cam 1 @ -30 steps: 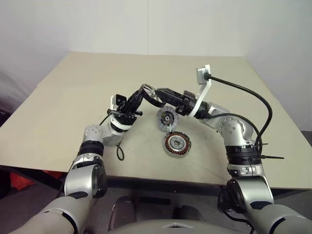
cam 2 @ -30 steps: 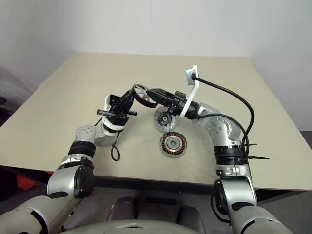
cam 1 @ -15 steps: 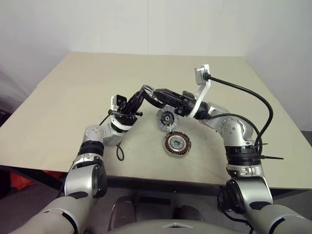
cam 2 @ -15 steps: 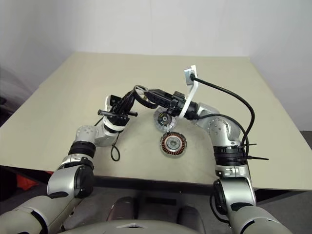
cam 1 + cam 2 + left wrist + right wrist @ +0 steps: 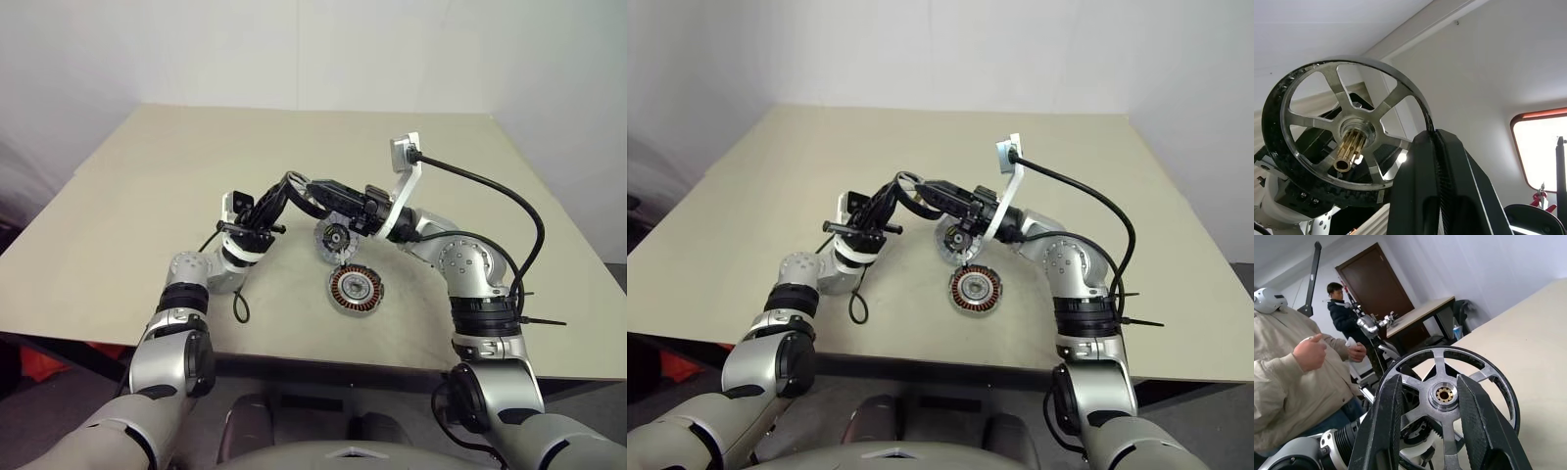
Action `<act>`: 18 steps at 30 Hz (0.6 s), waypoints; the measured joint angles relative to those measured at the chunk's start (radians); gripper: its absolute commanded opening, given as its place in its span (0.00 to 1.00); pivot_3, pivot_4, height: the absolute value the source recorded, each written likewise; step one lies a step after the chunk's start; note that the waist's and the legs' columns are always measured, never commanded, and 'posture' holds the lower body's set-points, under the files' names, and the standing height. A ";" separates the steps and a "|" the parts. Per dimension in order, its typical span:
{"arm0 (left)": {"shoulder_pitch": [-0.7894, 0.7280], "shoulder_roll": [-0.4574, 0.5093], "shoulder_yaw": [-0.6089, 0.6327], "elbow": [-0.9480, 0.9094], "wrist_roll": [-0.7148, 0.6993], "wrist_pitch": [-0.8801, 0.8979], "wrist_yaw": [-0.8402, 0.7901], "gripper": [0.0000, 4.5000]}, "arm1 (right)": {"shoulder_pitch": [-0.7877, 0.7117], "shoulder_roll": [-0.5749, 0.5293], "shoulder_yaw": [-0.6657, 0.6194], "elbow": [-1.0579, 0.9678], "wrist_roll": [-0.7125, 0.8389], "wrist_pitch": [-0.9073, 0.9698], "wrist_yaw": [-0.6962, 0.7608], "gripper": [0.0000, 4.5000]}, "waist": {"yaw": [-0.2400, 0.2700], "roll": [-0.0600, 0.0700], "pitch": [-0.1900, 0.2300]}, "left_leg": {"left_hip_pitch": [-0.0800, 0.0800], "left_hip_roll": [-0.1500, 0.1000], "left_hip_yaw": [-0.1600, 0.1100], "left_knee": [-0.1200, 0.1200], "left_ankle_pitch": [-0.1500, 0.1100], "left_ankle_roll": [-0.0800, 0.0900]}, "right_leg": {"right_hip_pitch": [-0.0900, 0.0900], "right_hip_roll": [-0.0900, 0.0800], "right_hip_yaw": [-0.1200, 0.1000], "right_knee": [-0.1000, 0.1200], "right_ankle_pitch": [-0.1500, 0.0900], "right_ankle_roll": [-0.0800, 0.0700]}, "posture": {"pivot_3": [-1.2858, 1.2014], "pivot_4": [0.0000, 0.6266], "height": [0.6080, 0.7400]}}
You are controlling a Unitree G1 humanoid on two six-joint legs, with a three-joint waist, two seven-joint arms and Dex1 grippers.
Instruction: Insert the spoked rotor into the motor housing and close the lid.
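Broad bare table [image 5: 147, 196] surrounds both fingers' grip on the spoked rotor [image 5: 1347, 147], left [image 5: 286, 188] clamped, right [image 5: 1425, 423] straddling.

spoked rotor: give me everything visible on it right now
The spoked rotor is a flat wheel: black toothed rim, silvery metal spokes, and a hub with a brass-coloured splined shaft sticking out. It is held in the air above the table, tilted, not lying flat. The left gripper is shut on its rim; the right gripper has a finger on each side of the hub, across the spoked face. It sits above and left of the motor housing, not in it.
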 measured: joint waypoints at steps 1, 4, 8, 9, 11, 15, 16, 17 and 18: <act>0.000 0.000 0.001 0.000 0.001 0.000 0.000 0.00 | 0.001 0.001 0.001 0.001 -0.004 -0.003 0.000 0.43 | 0.000 0.000 0.000 | 0.000 0.000 0.000 0.000 0.000 0.000 | 0.000 0.000 0.000 0.000 0.000 0.000 | 0.52 0.00 1.00; 0.000 0.000 0.001 0.007 0.008 -0.005 0.002 0.00 | 0.003 0.006 0.003 0.010 -0.014 -0.008 0.000 0.43 | 0.000 0.000 0.000 | 0.000 0.000 0.000 0.000 0.000 0.000 | 0.000 0.000 0.000 0.000 0.000 0.000 | 0.52 0.00 1.00; 0.000 0.000 0.002 0.017 0.014 -0.010 0.003 0.00 | 0.005 0.008 0.007 0.023 -0.026 -0.019 0.002 0.43 | 0.000 0.000 0.000 | 0.000 0.000 0.000 0.000 0.000 0.000 | 0.000 0.000 0.000 0.000 0.000 0.000 | 0.52 0.00 1.00; 0.000 0.000 0.002 0.018 0.016 -0.011 0.003 0.00 | 0.005 0.008 0.008 0.026 -0.029 -0.022 0.003 0.43 | 0.000 0.000 0.000 | 0.000 0.000 0.000 0.000 0.000 0.000 | 0.000 0.000 0.000 0.000 0.000 0.000 | 0.52 0.00 1.00; 0.000 0.000 0.002 0.021 0.019 -0.011 0.004 0.00 | 0.004 0.008 0.008 0.034 -0.032 -0.025 0.005 0.43 | 0.000 0.000 0.000 | 0.000 0.000 0.000 0.000 0.000 0.000 | 0.000 0.000 0.000 0.000 0.000 0.000 | 0.52 0.00 1.00; 0.000 0.000 0.002 0.024 0.025 -0.013 0.004 0.00 | 0.004 0.008 0.009 0.047 -0.039 -0.036 0.007 0.43 | 0.000 0.000 0.000 | 0.000 0.000 0.000 0.000 0.000 0.000 | 0.000 0.000 0.000 0.000 0.000 0.000 | 0.52 0.00 1.00; 0.000 0.000 0.002 0.025 0.027 -0.013 0.004 0.00 | 0.004 0.008 0.009 0.053 -0.042 -0.040 0.007 0.43 | 0.000 0.000 0.000 | 0.000 0.000 0.000 0.000 0.000 0.000 | 0.000 0.000 0.000 0.000 0.000 0.000 | 0.52 0.00 1.00; 0.000 0.000 0.002 0.026 0.028 -0.013 0.004 0.00 | 0.004 0.008 0.008 0.057 -0.043 -0.041 0.007 0.43 | 0.000 0.000 0.000 | 0.000 0.000 0.000 0.000 0.000 0.000 | 0.000 0.000 0.000 0.000 0.000 0.000 | 0.52 0.00 1.00; 0.000 0.000 0.002 0.026 0.029 -0.013 0.003 0.00 | 0.004 0.008 0.008 0.059 -0.043 -0.042 0.007 0.43 | 0.000 0.000 0.000 | 0.000 0.000 0.000 0.000 0.000 0.000 | 0.000 0.000 0.000 0.000 0.000 0.000 | 0.52 0.00 1.00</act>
